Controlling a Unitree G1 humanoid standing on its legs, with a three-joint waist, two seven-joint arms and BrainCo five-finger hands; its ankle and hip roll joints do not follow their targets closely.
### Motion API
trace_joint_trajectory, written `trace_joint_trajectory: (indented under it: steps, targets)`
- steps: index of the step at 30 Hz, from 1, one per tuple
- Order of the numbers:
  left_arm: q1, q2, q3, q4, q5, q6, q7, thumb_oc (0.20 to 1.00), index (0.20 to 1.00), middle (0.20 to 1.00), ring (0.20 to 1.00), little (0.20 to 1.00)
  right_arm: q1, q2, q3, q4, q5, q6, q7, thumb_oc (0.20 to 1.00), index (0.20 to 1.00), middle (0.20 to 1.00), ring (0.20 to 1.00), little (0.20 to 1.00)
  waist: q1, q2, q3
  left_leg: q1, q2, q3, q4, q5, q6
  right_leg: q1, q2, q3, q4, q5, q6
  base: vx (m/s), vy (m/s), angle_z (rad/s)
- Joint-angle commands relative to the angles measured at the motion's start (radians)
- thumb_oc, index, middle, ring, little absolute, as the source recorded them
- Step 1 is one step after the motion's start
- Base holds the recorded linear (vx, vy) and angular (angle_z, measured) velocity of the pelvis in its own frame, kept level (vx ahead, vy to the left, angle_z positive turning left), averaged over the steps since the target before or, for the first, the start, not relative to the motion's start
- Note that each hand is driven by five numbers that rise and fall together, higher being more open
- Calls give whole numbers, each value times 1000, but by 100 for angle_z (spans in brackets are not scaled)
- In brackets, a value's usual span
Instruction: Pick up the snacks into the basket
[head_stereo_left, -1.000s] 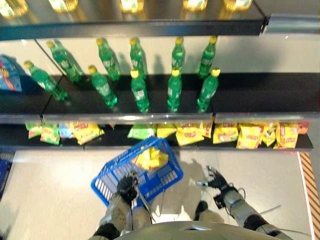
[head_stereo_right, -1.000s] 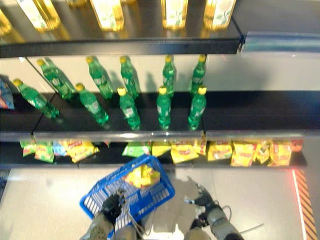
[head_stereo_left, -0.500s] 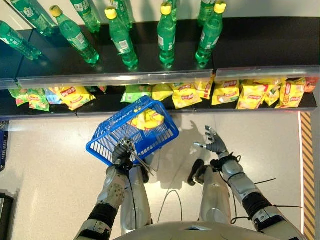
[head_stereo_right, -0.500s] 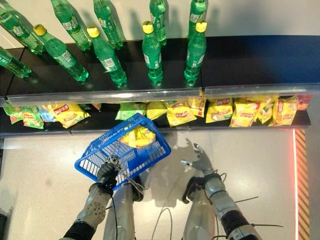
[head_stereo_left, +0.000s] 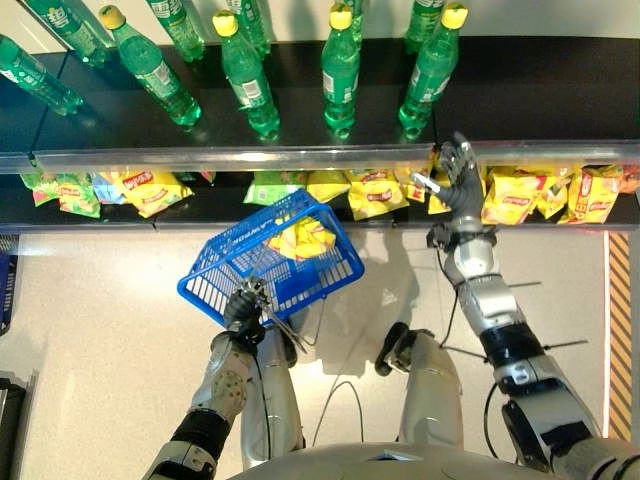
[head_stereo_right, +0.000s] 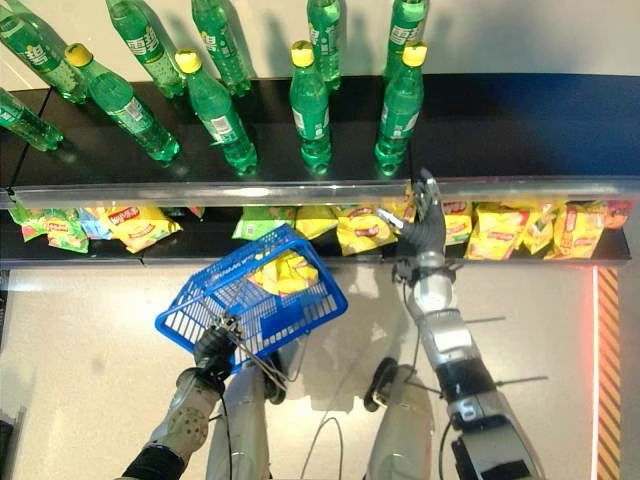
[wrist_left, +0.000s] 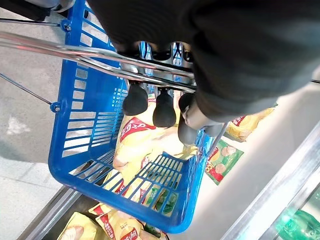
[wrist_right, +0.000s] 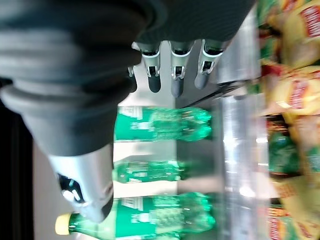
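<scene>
**Left eye view: R hand raised at bottle shelf, L hand carrying basket**

Left eye view ref. L hand has fingers clenched round the metal handle of the blue basket, held above the floor in front of the lower shelf. Basket contains yellow snack bags. R hand is up at the front edge of the upper shelf, fingers extended and released, holding nothing. It sits above the row of yellow snack packs lying on the lower shelf; contact w/ packs cannot be told. Green bottles w/ yellow caps stand on the upper shelf above.
</scene>
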Motion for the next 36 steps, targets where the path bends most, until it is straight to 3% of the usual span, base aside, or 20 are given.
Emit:
trace_joint_trajectory:
  steps: [1, 11, 12, 13, 14, 15, 16, 17, 19, 22, 25, 26, 27, 28, 29, 30, 31, 32, 34, 36]
  targets:
    - [130, -11, -106, -109, -60, 27, -22, 200, 200, 200, 200, 200, -120, -68, -22, 63, 5, -31, -51, 1000, 1000, 1000, 1000, 1000, 40, 15, -52, -10, -11, 0, 52, -56, 27, 45, -12, 4, -59, 82, 119, 7, -3, 7]
    - [144, 33, -127, -144, -72, 42, -27, 200, 200, 200, 200, 200, -453, -148, 40, 417, 78, 16, -71, 1000, 1000, 1000, 1000, 1000, 78, 13, -46, 1, -14, -7, 31, -44, 21, 62, -5, -4, -70, 91, 122, -3, -3, 3]
    - [142, 32, -127, -145, -72, 42, -27, 200, 200, 200, 200, 200, -457, -149, 41, 419, 78, 15, -71, 1000, 1000, 1000, 1000, 1000, 76, 12, -45, -6, -17, 0, 15, -14, 33, 56, -6, -14, -87, 116, 108, 13, -4, 7]
    - [143, 34, -130, -146, -72, 45, -26, 200, 200, 200, 200, 200, -477, -150, 50, 443, 80, 21, -70, 1000, 1000, 1000, 1000, 1000, 79, 14, -42, 4, -16, -6, 27, -41, 21, 64, -3, -5, -71, 92, 122, -70, 7, 8]
    - [141, 34, -130, -147, -72, 45, -26, 200, 200, 200, 200, 200, -480, -150, 50, 444, 80, 20, -70, 1000, 1000, 1000, 1000, 1000, 78, 13, -41, -4, -19, 1, 11, -11, 32, 58, -4, -15, -88, 116, 108, 76, -10, 7]
    - [142, 34, -130, -146, -72, 46, -26, 200, 200, 200, 200, 200, -479, -150, 51, 444, 80, 20, -70, 1000, 1000, 1000, 1000, 1000, 78, 13, -42, 4, -17, -6, 23, -38, 21, 64, -3, -6, -74, 94, 122, -67, 4, 6]
    - [139, 34, -136, -158, -76, 44, -26, 200, 200, 200, 200, 200, -498, -155, 51, 483, 88, 24, -74, 1000, 1000, 1000, 1000, 1000, 78, 15, -38, -3, -20, 0, 8, -9, 32, 57, -1, -13, -89, 115, 108, 79, -13, 4]
    - [141, 34, -136, -157, -77, 45, -26, 200, 200, 200, 200, 200, -497, -154, 52, 483, 88, 24, -73, 1000, 1000, 1000, 1000, 1000, 79, 16, -38, 5, -18, -7, 20, -36, 20, 63, 0, -4, -76, 93, 122, 0, 0, 0]
    - [136, 35, -138, -165, -82, 43, -23, 200, 200, 200, 200, 200, -506, -149, 50, 501, 89, 28, -79, 1000, 1000, 1000, 1000, 1000, 77, 16, -35, 1, -19, 0, 4, -8, 31, 59, -1, -12, -88, 115, 109, -30, 3, 1]
    - [133, 36, -138, -159, -81, 42, -23, 200, 200, 200, 200, 200, -522, -152, 51, 531, 97, 28, -80, 1000, 1000, 1000, 1000, 1000, 78, 18, -31, 10, -18, -7, 15, -34, 20, 66, 2, 1, -75, 94, 123, 4, -2, 0]
    - [129, 36, -139, -160, -82, 38, -24, 200, 200, 200, 200, 200, -548, -166, 56, 565, 99, 32, -79, 1000, 1000, 1000, 1000, 1000, 78, 19, -30, 4, -20, 0, -1, -5, 31, 60, 1, -8, -89, 118, 111, 7, -3, 1]
    - [129, 38, -140, -162, -84, 36, -21, 200, 200, 200, 200, 200, -560, -169, 60, 582, 99, 34, -82, 1000, 1000, 1000, 1000, 1000, 79, 20, -30, 11, -19, -7, 11, -31, 20, 64, 3, 2, -75, 96, 125, 0, 0, 0]
    - [126, 39, -141, -165, -85, 35, -21, 200, 200, 200, 200, 200, -568, -174, 63, 586, 96, 35, -86, 1000, 1000, 1000, 1000, 1000, 79, 20, -28, 4, -21, -1, -2, -3, 30, 59, 2, -7, -89, 119, 111, 71, -19, 0]
    - [127, 39, -141, -165, -85, 34, -21, 200, 200, 200, 200, 200, -574, -176, 67, 593, 92, 37, -86, 1000, 1000, 1000, 1000, 1000, 79, 21, -28, 13, -20, -8, 7, -29, 20, 66, 2, 2, -75, 97, 125, -75, 3, 0]
    - [124, 39, -142, -167, -84, 33, -20, 200, 200, 200, 200, 200, -584, -179, 68, 602, 90, 38, -85, 1000, 1000, 1000, 1000, 1000, 78, 21, -27, 6, -21, -2, -5, -2, 31, 59, 1, -6, -88, 119, 111, 66, -17, 2]
    - [124, 40, -145, -165, -85, 32, -20, 200, 200, 200, 200, 200, -596, -185, 74, 625, 85, 43, -87, 1000, 1000, 1000, 1000, 1000, 80, 22, -27, 13, -20, -10, 7, -28, 20, 65, 3, 2, -73, 95, 124, -76, 1, 1]
    - [123, 40, -145, -165, -85, 32, -20, 200, 200, 200, 200, 200, -597, -186, 74, 625, 85, 43, -87, 1000, 1000, 1000, 1000, 1000, 79, 22, -26, 5, -21, -3, -5, -1, 31, 59, 2, -7, -86, 118, 111, 67, -21, 2]
    - [125, 40, -146, -163, -86, 33, -22, 200, 200, 200, 200, 200, -606, -189, 73, 650, 88, 44, -85, 1000, 1000, 1000, 1000, 1000, 81, 23, -25, 13, -21, -11, 7, -27, 20, 65, 2, 2, -72, 96, 124, -76, -3, 2]
    - [125, 41, -146, -161, -89, 31, -24, 200, 200, 200, 200, 200, -627, -193, 81, 677, 92, 47, -84, 1000, 1000, 1000, 1000, 1000, 81, 23, -25, 8, -22, -5, -9, 2, 31, 61, 1, -7, -86, 119, 111, -1, -13, 3]
    - [129, 40, -150, -158, -91, 34, -26, 200, 200, 200, 200, 200, -642, -192, 86, 706, 99, 48, -77, 1000, 1000, 1000, 1000, 1000, 83, 23, -27, 19, -22, -11, -1, -23, 19, 70, 3, 2, -73, 99, 125, 38, -9, 2]
